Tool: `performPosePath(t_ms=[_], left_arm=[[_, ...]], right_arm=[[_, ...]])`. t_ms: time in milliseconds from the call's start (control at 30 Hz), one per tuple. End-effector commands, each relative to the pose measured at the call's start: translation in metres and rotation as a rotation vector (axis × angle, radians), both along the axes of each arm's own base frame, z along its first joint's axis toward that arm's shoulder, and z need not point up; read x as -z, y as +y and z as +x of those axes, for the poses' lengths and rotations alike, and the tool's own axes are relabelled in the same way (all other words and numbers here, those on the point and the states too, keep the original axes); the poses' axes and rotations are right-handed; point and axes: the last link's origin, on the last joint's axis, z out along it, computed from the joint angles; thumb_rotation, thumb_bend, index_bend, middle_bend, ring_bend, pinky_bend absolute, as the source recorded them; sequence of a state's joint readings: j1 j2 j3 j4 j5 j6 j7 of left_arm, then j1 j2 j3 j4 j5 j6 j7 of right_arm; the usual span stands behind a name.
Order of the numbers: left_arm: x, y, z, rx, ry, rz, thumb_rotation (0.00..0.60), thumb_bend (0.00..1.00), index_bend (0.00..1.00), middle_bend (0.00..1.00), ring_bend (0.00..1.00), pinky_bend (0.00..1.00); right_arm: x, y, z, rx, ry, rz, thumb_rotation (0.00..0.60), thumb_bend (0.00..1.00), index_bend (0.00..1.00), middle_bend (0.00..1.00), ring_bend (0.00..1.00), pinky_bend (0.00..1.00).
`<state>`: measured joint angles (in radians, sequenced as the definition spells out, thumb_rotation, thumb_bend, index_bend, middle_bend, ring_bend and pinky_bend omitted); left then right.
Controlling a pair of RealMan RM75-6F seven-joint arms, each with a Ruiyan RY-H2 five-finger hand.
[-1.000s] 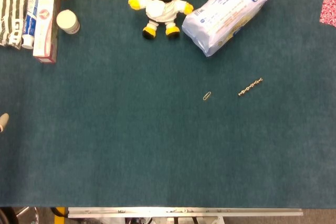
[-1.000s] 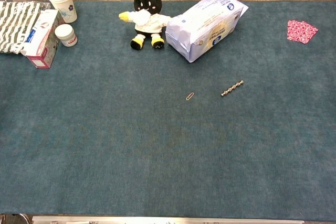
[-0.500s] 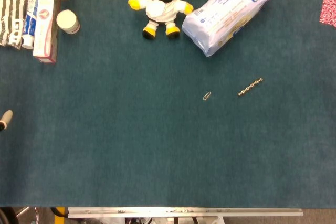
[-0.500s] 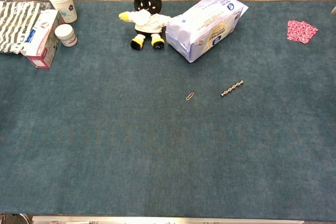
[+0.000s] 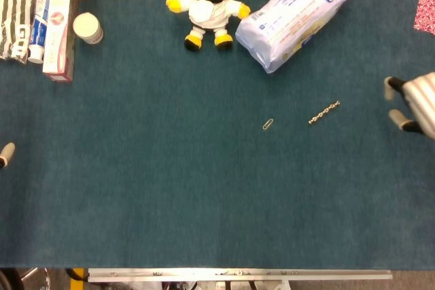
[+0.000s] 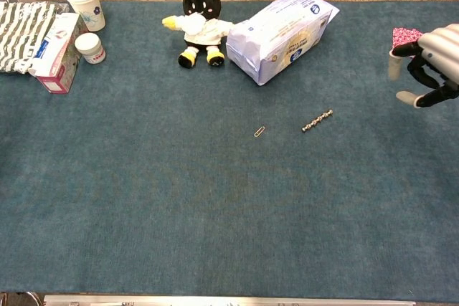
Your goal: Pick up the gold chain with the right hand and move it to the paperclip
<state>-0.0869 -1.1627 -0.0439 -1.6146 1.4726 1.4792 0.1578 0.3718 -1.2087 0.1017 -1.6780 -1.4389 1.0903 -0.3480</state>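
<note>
Your left hand [image 5: 5,154] only peeks in at the far left edge, so its fingers cannot be told. Near the middle, the paperclip [image 5: 268,125] lies on the counter [image 5: 170,195], the gold chain [image 5: 324,112] just right of it, untouched. At the right edge, your right hand [image 6: 429,67] hovers, fingers apart, empty. Everything is left to do.

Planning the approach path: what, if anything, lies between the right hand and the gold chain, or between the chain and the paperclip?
Nothing visible. Only bare table separates the right hand from the gold chain and the chain from the paperclip.
</note>
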Motion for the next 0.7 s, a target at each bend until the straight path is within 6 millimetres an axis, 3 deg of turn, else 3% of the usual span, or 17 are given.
performPosePath(t_ms=[33, 700], left_arm=[[0.001, 0.001, -0.001, -0.003, 0.0, -0.003, 0.6, 0.18, 0.0, 0.1, 0.04, 0.0], [0.001, -0.002, -0.009, -0.022, -0.006, -0.006, 0.6, 0.18, 0.0, 0.1, 0.04, 0.0]], right_arm=[[0.012, -0.007, 0.003, 0.002, 0.01, 0.022, 0.6, 0.24, 0.52, 0.9, 1.0, 1.0], [0.075, -0.019, 0.024, -0.026, 0.08, 0.175, 0.6, 0.24, 0.52, 0.9, 1.0, 1.0]])
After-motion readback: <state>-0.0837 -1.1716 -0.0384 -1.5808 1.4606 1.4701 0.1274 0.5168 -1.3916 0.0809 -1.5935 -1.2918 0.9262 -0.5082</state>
